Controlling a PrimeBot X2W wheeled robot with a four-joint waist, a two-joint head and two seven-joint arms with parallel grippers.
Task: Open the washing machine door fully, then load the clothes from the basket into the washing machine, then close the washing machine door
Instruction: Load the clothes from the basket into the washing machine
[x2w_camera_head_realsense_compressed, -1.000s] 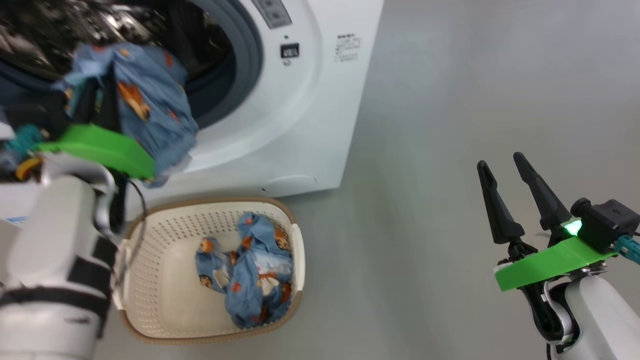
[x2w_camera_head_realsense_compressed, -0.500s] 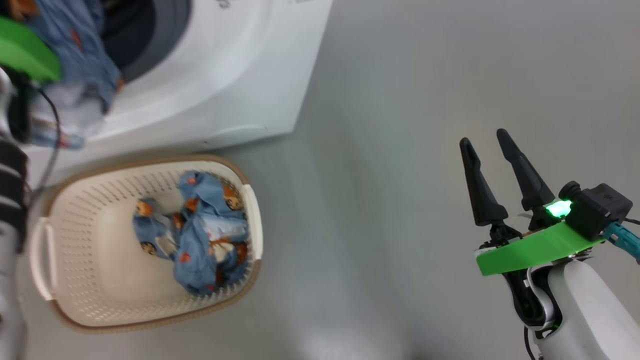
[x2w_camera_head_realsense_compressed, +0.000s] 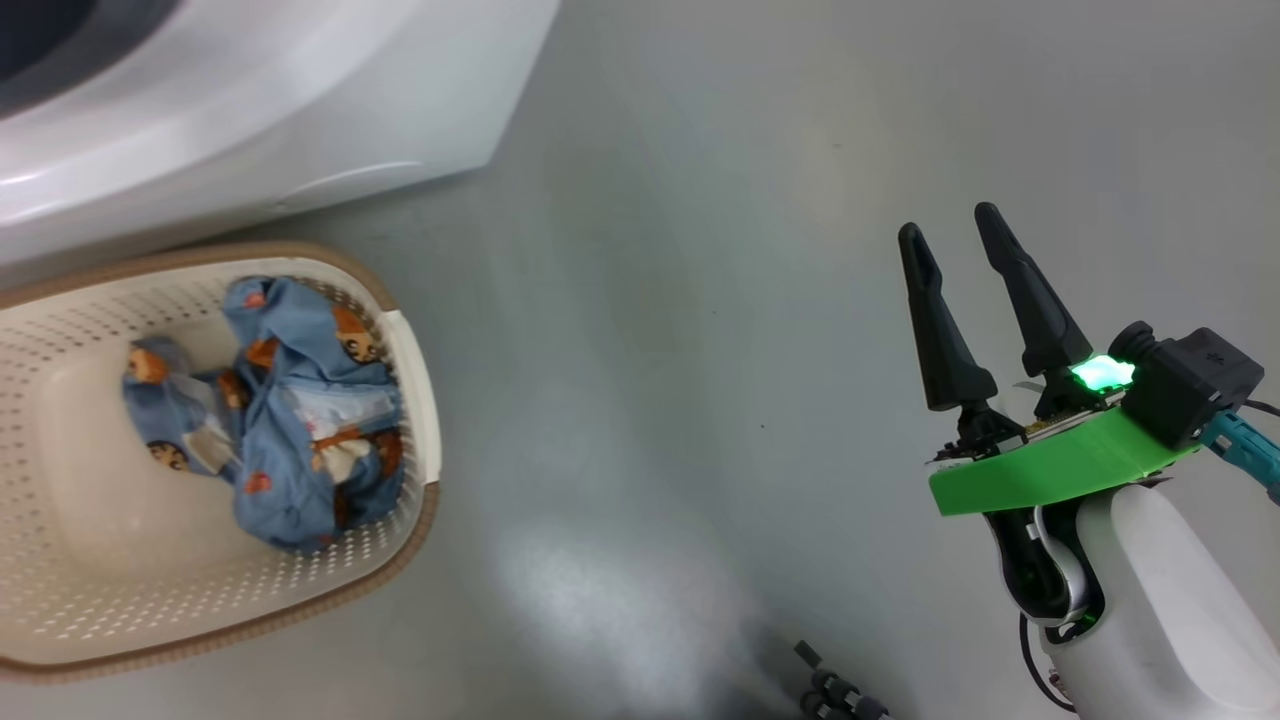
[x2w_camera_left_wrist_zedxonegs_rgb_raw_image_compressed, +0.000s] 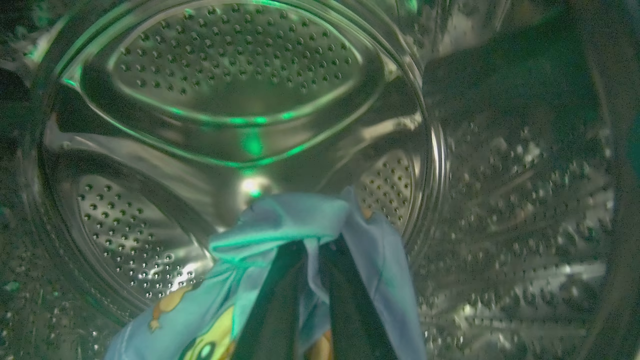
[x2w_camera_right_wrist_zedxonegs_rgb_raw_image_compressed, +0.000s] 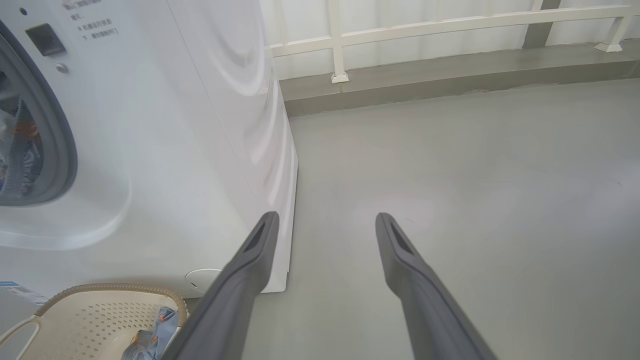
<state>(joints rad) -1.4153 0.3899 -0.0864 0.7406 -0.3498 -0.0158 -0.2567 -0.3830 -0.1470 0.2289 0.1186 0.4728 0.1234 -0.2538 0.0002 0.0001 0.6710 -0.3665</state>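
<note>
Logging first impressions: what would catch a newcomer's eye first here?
In the left wrist view, the left end effector is shut on a blue cartoon-print garment inside the steel drum. In the head view, a second garment lies in the cream basket at left, and the open right end effector hangs over grey floor.

At the upper left of the head view we see the washing machine (x2w_camera_head_realsense_compressed: 250, 110), its casing smooth, glossy white with soft highlights. Below it, the basket (x2w_camera_head_realsense_compressed: 60, 600) is matt cream plastic pierced with small holes, and its rim (x2w_camera_head_realsense_compressed: 425, 520) is brown with a woven look. The crumpled clothes (x2w_camera_head_realsense_compressed: 290, 430) inside are soft printed cloth. The floor (x2w_camera_head_realsense_compressed: 700, 250) is smooth grey with a dull sheen. At the right, the right gripper (x2w_camera_head_realsense_compressed: 949, 221) has matt dark fingers above a matt green plastic plate (x2w_camera_head_realsense_compressed: 1040, 470). In the left wrist view, the drum (x2w_camera_left_wrist_zedxonegs_rgb_raw_image_compressed: 240, 75) is polished, perforated steel, mirror-bright. The blue garment (x2w_camera_left_wrist_zedxonegs_rgb_raw_image_compressed: 310, 220) at the lower middle is thin, softly creased cloth.
</note>
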